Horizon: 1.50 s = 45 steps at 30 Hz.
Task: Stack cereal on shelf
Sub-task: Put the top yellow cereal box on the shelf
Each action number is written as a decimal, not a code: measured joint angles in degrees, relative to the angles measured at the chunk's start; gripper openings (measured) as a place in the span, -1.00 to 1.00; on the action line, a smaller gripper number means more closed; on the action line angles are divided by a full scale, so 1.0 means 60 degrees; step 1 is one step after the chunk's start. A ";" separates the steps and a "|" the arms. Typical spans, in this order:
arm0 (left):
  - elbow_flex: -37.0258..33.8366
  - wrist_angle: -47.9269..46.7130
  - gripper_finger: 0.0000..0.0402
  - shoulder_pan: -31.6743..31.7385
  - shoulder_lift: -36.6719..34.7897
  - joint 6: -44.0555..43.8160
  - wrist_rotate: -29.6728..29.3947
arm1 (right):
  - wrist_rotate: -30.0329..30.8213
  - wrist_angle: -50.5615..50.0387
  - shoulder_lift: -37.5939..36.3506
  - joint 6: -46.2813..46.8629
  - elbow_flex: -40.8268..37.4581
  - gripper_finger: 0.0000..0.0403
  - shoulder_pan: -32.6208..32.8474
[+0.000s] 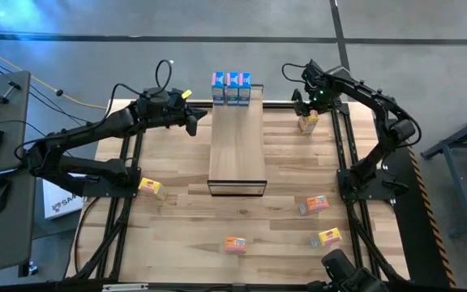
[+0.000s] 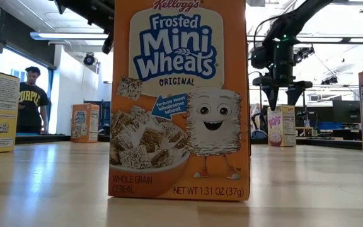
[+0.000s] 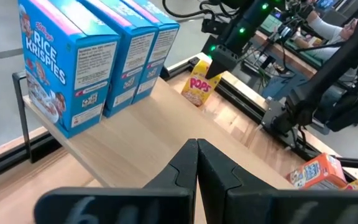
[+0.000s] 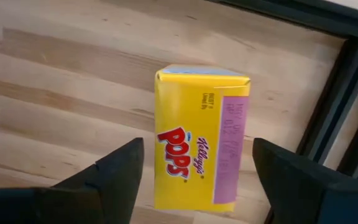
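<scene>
The right gripper point(image 4: 194, 171) hangs point-down over a yellow Pops box point(image 4: 201, 140) that stands on the worktop point(image 1: 177, 235) near the far right corner; its fingers point(image 4: 114, 171) are spread wide, one on either side of the box, apart from its faces and holding nothing; from table height the same gripper point(image 2: 281, 94) shows just above that box point(image 2: 281, 126). The left gripper point(image 3: 196, 165) hovers just left of the shelf point(image 1: 237, 146), its fingers point(image 3: 182, 171) pressed together and empty; ahead of their tips three blue Rice Krispies boxes point(image 3: 98, 62) stand upright in a row, close together, at the shelf's far end; beyond the tips and to one side stand the Pops box and the right arm. Other cereal boxes lie scattered on the worktop well apart from both sets of fingers: a yellow one point(image 1: 152, 188) beside the left arm's base, two orange ones point(image 1: 314, 204) and point(image 1: 235, 244), and a further yellow one point(image 1: 328, 238) near the front; an orange Mini Wheats box point(image 2: 178, 101) stands close before the low camera. A person point(image 2: 31, 101) stands in the room behind.
</scene>
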 joint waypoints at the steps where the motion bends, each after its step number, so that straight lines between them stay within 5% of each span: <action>1: 0.0000 -0.0009 -1.00 0.0000 -0.0042 0.0050 0.0000 | -0.0113 0.0000 0.0036 0.0004 0.0000 0.29 -0.0004; 10: 0.0000 -0.0356 -1.00 0.0217 -0.0480 0.0299 -0.0074 | -0.0252 -0.0007 0.0097 0.0260 0.0000 -0.12 0.0000; 18: 0.0000 -0.0769 -1.00 0.0669 -0.0895 0.0419 -0.0089 | -0.0504 -0.0442 -0.0087 0.0894 0.0276 -0.22 0.0163; 28: 0.0000 -0.0881 -1.00 0.1003 -0.1086 0.0710 0.0215 | -0.0633 -0.4195 -0.0246 0.3082 0.4652 -0.22 0.1746; 33: 0.0000 -0.0884 -1.00 0.1016 -0.1086 0.0866 0.0247 | -0.0620 -0.4261 -0.0207 0.5413 0.6986 -0.22 0.3205; 38: 0.0000 -0.0885 -1.00 0.1016 -0.1086 0.0876 0.0255 | 0.0449 -0.4061 0.0485 0.7217 0.8348 -0.22 0.4861; 45: 0.0000 -0.1048 -1.00 0.1013 -0.1083 0.1133 0.0299 | 0.0681 -0.3786 0.2210 0.8008 0.9658 -0.22 0.6132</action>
